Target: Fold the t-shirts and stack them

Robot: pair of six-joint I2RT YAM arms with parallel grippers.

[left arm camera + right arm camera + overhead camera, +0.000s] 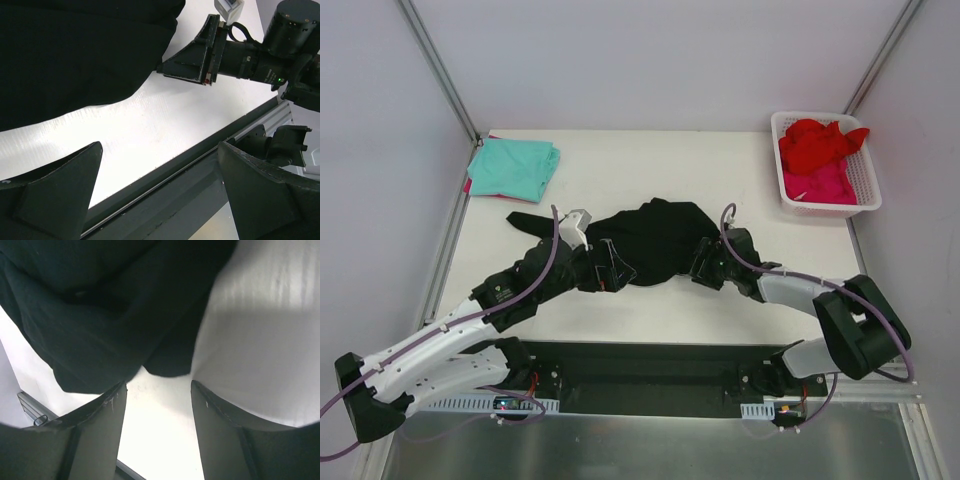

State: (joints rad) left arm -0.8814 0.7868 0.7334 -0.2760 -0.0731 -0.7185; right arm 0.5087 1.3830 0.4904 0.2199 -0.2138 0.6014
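Gaping wide, your left gripper point(160, 150) held nothing; only bare table point(150, 125) showed between its fingers point(60, 195). It hung well above the left near edge of the black shirt point(655, 238), with the cloth ahead of the tips and not clamped. Your right gripper point(158, 387) had its jaws apart too, with table showing in the gap. A black hem hung right at its fingertips point(102, 425). I could not tell whether a tip touched it, and no pinch was visible. In the left wrist view, the right gripper's nose met the shirt's edge. Both arms reached in from the near edge, the left one from the left and the right one bent in from the right. They faced each other across the shirt's near side.

The black shirt lay bunched mid-table, unfolded, with one end trailing out to the left. The teal shirt point(515, 165) lay folded at the far left corner, a pink edge peeking from under it. The red shirt point(815, 140) and pink shirt point(825, 185) lay crumpled in the white basket point(868, 172) at the far right corner. Red sat toward the far end, pink nearer.
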